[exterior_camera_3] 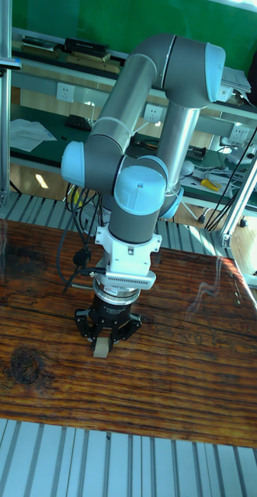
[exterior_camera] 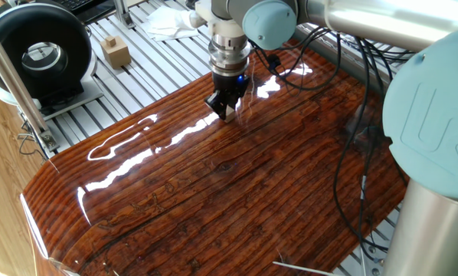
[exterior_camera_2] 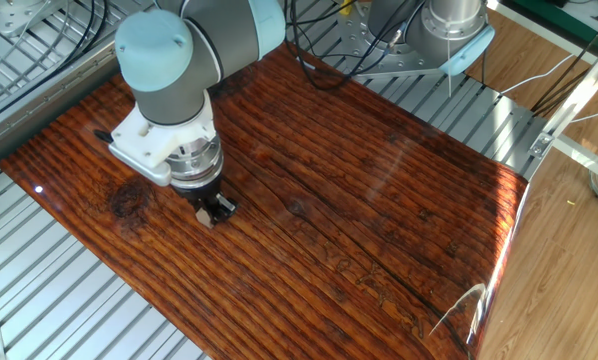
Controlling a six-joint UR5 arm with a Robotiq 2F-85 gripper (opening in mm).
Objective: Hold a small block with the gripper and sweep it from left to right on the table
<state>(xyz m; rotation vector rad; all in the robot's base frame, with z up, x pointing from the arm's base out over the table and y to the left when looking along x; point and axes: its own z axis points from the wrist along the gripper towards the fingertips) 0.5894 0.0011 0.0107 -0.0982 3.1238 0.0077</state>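
The table [exterior_camera: 214, 199] is a glossy reddish-brown striped board. My gripper [exterior_camera: 224, 110] points straight down at its far side, fingers shut on the small block [exterior_camera: 227, 116], a tiny pale beige cube. In the other fixed view the gripper [exterior_camera_2: 212, 211] stands near one long edge of the table [exterior_camera_2: 359, 200], and the block [exterior_camera_2: 206, 218] shows just below the black fingers, at the board's surface. In the tall fixed view the block [exterior_camera_3: 100, 347] sticks out under the gripper [exterior_camera_3: 105, 337], resting on or just above the table [exterior_camera_3: 190, 365], beside a dark knot.
A larger tan wooden block [exterior_camera: 116, 52] sits on the ribbed aluminium frame beyond the board. A black round device [exterior_camera: 41, 50] stands at the left. Black cables [exterior_camera: 351, 115] trail over the board's right part. The arm's base [exterior_camera_2: 449, 30] stands beyond the near right edge.
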